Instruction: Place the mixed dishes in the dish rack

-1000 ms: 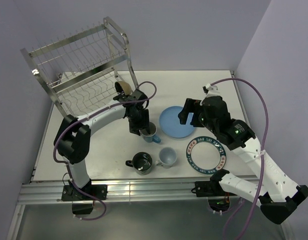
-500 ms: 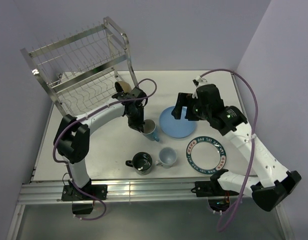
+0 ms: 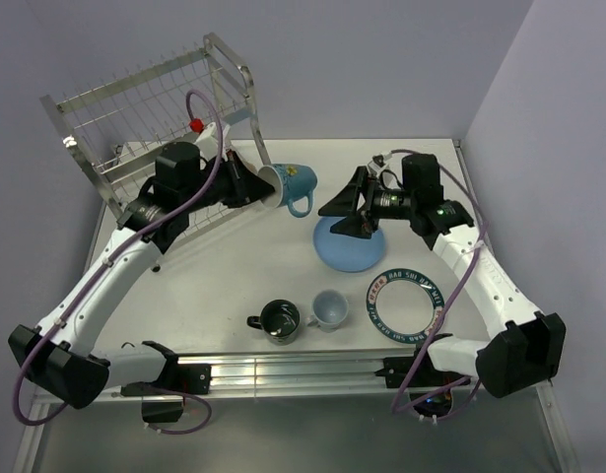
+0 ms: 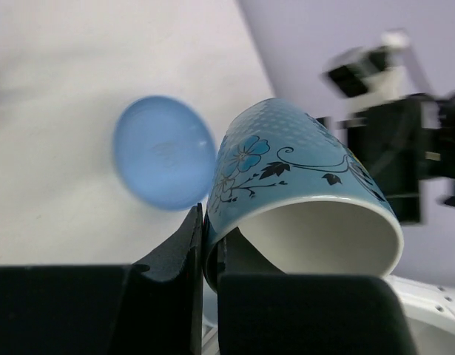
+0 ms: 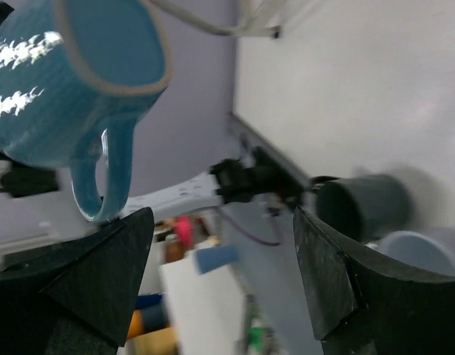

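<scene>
White surface [image 3: 214, 286] and lilac walls [image 3: 381, 59] frame the job. At the far left stands the dish rack [image 3: 145, 103]. Just off its right post, your left gripper [image 3: 264, 187] pinches the blue mug [image 3: 295, 183] by the rim, tipped on its side in mid-air. Hold it out for your right gripper to take, and let that close on it before you release. Further right, your right gripper [image 3: 340, 219] hangs spread and empty over the light-blue plate [image 3: 347, 254].
</scene>
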`<state>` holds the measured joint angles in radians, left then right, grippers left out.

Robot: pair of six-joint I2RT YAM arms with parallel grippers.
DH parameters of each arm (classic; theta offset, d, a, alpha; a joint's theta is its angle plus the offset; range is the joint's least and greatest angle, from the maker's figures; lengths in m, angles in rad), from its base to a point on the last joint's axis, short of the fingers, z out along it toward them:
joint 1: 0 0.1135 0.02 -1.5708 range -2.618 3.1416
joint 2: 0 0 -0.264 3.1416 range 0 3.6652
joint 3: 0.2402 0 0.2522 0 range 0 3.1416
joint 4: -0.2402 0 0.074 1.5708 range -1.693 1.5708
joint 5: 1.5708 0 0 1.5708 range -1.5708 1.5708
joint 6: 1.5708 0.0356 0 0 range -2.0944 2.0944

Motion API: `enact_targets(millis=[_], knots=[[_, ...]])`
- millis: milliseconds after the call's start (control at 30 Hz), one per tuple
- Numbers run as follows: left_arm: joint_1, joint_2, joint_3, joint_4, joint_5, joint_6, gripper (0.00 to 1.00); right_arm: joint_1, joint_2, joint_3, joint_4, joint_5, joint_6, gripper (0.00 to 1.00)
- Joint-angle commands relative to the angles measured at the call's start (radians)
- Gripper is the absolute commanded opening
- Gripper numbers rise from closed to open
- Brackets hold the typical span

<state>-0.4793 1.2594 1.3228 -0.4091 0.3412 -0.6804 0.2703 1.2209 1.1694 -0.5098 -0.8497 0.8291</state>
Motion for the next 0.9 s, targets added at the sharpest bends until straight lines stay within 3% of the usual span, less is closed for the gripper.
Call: enact_targets(millis=[0,233,267,867], knots=[[-0.008,-0.021,-0.043,0.207,0.102,-0.039,0.00,0.006,-0.046,-0.112,0.411,-0.230,0.382,0.83],[-0.008,-0.074,-0.071,0.247,0.117,-0.044,0.00,0.023,-0.067,-0.329,1.295,-0.212,1.010,0.79],[-0.008,-0.075,-0.068,0.240,0.116,-0.042,0.00,0.024,-0.064,-0.345,1.351,-0.201,1.097,0.79],[-0.010,-0.150,-0.080,0.288,0.136,-0.094,0.00,0.145,-0.047,-0.341,1.340,-0.134,1.068,0.69]])
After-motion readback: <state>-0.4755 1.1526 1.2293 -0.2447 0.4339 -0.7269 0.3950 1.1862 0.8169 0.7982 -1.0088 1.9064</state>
